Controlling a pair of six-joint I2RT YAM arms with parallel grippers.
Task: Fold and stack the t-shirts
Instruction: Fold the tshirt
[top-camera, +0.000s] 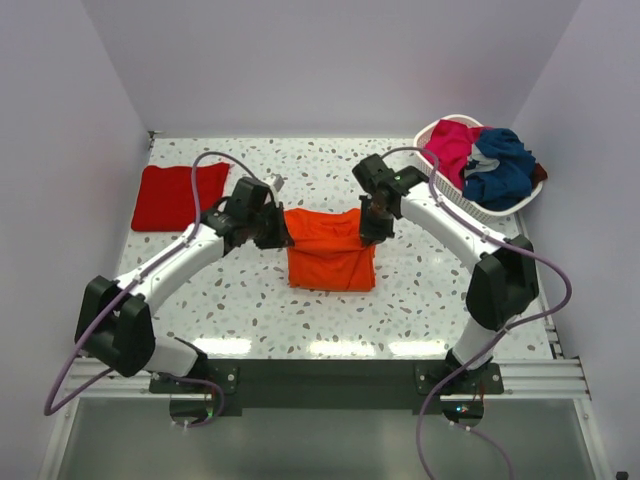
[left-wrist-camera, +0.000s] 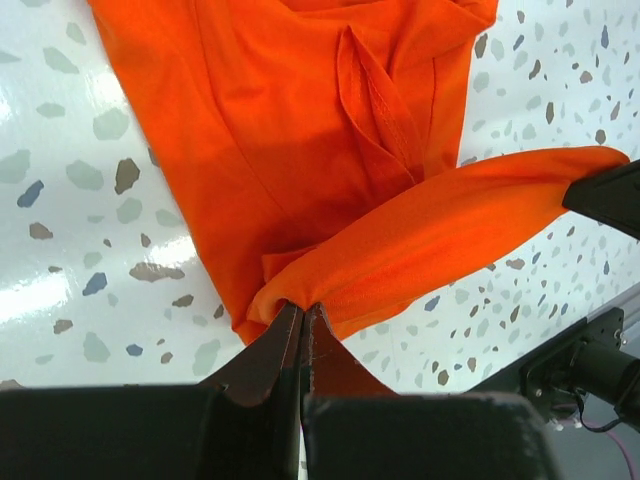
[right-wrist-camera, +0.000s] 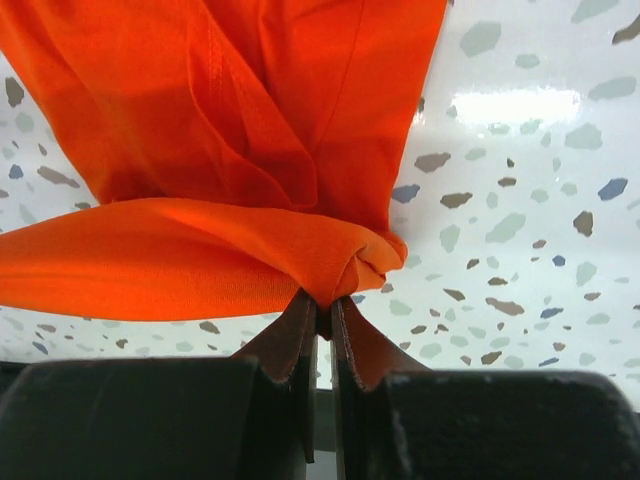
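The orange t-shirt (top-camera: 330, 258) sits pretty much dead centre of the table, part-folded into a rough square. Its near edge is held up off the surface and stretched tight between the two grippers.

Room first though: plain pale walls (top-camera: 330, 60) box the whole setup in on the left, back and right, kind of a lavender-white. The table (top-camera: 430, 295) is glossy white with grey, brown and bluish terrazzo-style flecks, and there's overhead light glaring off it near the front. A metal rail (top-camera: 330, 372) runs along the near edge where both arms are bolted down.

The left arm (top-camera: 170, 268) and right arm (top-camera: 455, 225) are white with black joints, each trailing purple cables (top-camera: 60, 375), and both reach in toward the middle.

The red t-shirt (top-camera: 172, 197) lies flat and folded at the far left of the table, well apart from the orange one. The far right corner has a white basket (top-camera: 462, 203) with a magenta t-shirt (top-camera: 452, 145) and a navy t-shirt (top-camera: 503, 165) bunched up inside, poking up over the rim a bit.

The left gripper (left-wrist-camera: 303, 312) has its jaws pinched right together on the left corner of that raised orange edge. The right gripper (right-wrist-camera: 323, 305) is clamped nearly closed on the other corner, with the cloth bunched into a little knot at its tips.
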